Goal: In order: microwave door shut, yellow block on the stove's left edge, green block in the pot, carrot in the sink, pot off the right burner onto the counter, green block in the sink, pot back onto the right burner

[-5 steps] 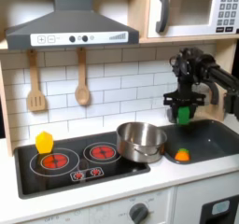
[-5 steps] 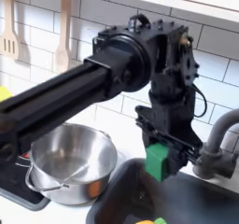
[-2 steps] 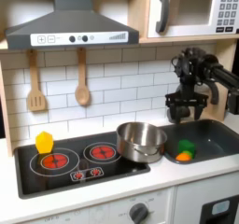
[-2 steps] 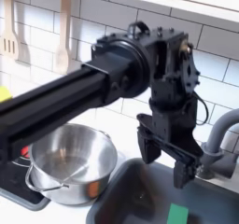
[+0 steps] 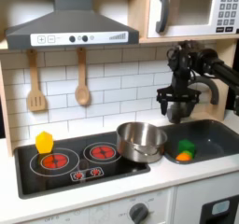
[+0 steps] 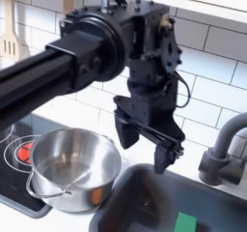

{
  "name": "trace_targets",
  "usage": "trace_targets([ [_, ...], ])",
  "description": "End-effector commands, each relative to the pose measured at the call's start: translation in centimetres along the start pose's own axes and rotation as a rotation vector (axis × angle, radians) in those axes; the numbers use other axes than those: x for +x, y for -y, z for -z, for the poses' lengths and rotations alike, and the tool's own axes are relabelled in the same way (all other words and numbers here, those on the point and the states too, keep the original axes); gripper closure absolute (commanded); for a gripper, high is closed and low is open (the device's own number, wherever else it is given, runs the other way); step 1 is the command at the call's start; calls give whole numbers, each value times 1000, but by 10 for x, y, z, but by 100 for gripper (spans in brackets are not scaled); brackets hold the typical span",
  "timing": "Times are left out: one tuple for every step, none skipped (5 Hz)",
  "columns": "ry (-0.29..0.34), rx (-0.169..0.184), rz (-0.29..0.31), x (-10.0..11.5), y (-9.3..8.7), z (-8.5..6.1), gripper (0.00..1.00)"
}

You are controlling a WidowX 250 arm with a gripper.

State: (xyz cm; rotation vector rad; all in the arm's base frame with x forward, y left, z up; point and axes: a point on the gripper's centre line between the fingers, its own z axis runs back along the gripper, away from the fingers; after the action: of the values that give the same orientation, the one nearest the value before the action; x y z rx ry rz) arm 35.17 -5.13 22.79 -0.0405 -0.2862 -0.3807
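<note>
My end effector (image 6: 147, 142) hangs wide open and empty above the sink (image 5: 217, 139), block (image 6: 186, 222) inside. Next, I judge: push the pot (image 5: 141, 140) left onto the burner (image 5: 100, 152).

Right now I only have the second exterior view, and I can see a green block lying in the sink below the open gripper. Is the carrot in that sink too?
Observer: Yes. In the first exterior view the carrot lies in the sink, right beside the green block.
Operator: Where is the yellow block?
Observer: The yellow block stands on the stove at the first exterior view's left edge, next to the left burner.
Operator: And the microwave door?
Observer: The microwave door looks shut in the first exterior view.
</note>
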Motion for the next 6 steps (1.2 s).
trace_targets([
  [-38,106,-82,-23,-30,-5,0],
  [-53,119,-119,-32,-43,0,0],
  [-70,121,-155,-39,-55,7,0],
  [-76,142,-182,-42,-65,10,0],
  [-75,135,-225,-45,-71,13,0],
  [-94,138,-230,-46,-74,22,0],
])
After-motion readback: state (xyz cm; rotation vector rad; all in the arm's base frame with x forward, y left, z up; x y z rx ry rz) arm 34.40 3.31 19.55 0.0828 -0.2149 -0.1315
